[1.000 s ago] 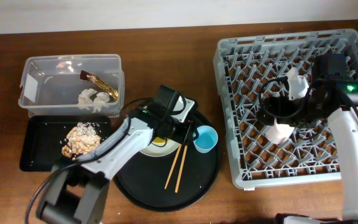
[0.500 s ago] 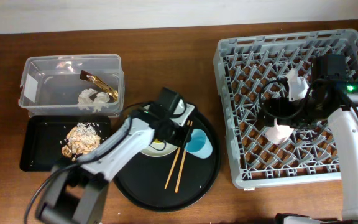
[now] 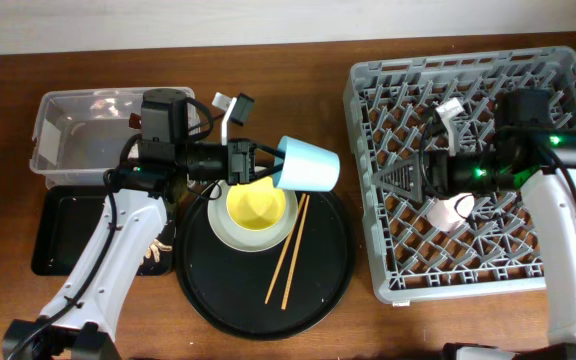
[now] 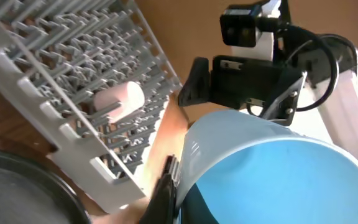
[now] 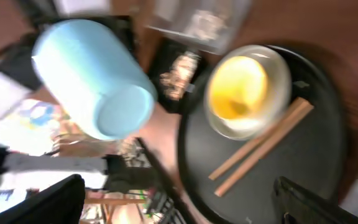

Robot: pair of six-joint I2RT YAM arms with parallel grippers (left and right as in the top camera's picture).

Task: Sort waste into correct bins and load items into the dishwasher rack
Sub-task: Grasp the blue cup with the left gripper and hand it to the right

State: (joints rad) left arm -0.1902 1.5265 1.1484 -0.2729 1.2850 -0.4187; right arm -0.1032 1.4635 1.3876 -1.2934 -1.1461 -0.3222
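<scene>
Overhead, the light blue cup [image 3: 308,165] is in the air, tipped on its side above the far edge of the round black tray [image 3: 318,285]. Its mouth faces the left gripper [image 3: 273,168] and its base faces the rack [image 3: 388,80]. The left fingers [image 4: 165,194] are pinching the cup at its rim.

I'd judge the cup light, stiff and smooth-walled, so it could swivel or slip in a hold that thin. It's not likely to crush. A surer hold would be across the body.

The right gripper [image 3: 415,178] reaches out over the rack toward the cup, well apart from it. From its wrist camera the cup's [image 5: 95,78] base looks straight at it, and its fingers [image 5: 36,199] stand spread at the frame's lower corners, holding nothing.

Below the cup, the yellow bowl [image 3: 253,207] sits in the white plate [image 3: 223,232], with the chopsticks [image 3: 290,250] lying just beside them on the tray. A pink cup [image 3: 453,212] already lies among the rack's pegs. The clear box [image 3: 68,110] and the black tray [image 3: 53,235] sit at the tabletop's far left.
</scene>
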